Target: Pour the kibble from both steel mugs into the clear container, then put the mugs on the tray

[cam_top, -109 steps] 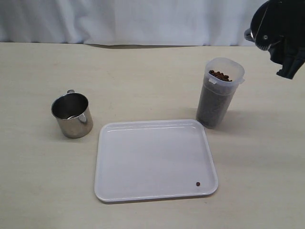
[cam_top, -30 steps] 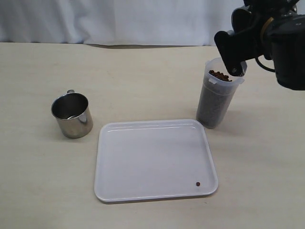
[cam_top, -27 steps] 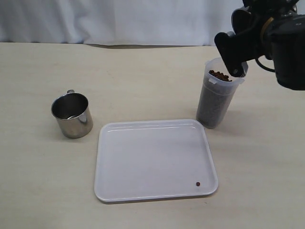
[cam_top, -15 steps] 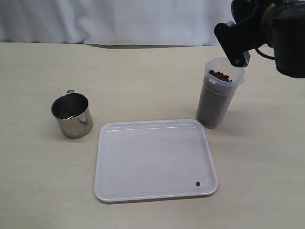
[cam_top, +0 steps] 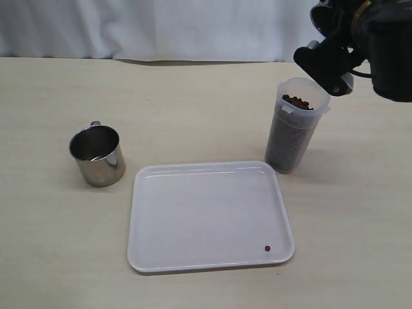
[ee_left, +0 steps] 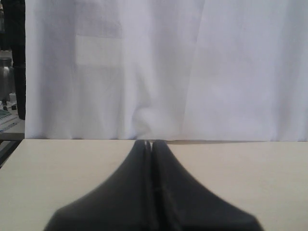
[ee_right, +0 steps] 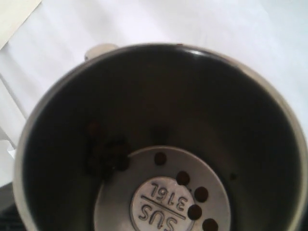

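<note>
We log the right end effector risen off the clear container since a second ago, clasping a steel mug with a few kibble pellets inside; left end effector pinched closed, second mug beside tray.

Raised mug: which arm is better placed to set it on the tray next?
Right: the right gripper holds the mug by the container, near the tray; the left gripper is shut and empty.
</note>
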`<state>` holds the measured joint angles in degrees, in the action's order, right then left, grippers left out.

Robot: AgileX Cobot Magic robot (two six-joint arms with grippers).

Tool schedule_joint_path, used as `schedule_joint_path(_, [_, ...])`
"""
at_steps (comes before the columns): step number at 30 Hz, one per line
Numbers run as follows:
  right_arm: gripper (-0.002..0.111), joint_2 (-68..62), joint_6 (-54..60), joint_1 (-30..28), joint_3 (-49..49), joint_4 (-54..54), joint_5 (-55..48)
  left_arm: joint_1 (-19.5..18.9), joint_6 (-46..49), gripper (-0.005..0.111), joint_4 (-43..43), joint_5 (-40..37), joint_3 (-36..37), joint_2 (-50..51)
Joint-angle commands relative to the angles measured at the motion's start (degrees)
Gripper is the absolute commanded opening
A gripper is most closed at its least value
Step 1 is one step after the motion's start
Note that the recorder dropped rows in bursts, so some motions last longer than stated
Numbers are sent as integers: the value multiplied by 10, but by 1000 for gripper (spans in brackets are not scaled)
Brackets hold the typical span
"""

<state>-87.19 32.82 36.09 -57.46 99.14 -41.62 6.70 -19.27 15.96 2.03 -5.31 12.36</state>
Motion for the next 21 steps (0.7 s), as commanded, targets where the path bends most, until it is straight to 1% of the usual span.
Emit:
schedule_joint_path(1, [5, 1, 13, 1, -5, 8, 9, -1, -2, 0, 0, 0, -1, -1])
schedule_joint_path(6, [5, 1, 18, 1, -5, 8, 26, -1, -2, 0, 0, 0, -1, -1])
schedule_joint_path(10, [5, 1, 68, 1, -5, 8, 27, -1, -2, 0, 0, 0, -1, -1])
schedule_joint_path(21, [5, 1, 67, 1, -5, 8, 27, -1, -2, 0, 0, 0, -1, -1])
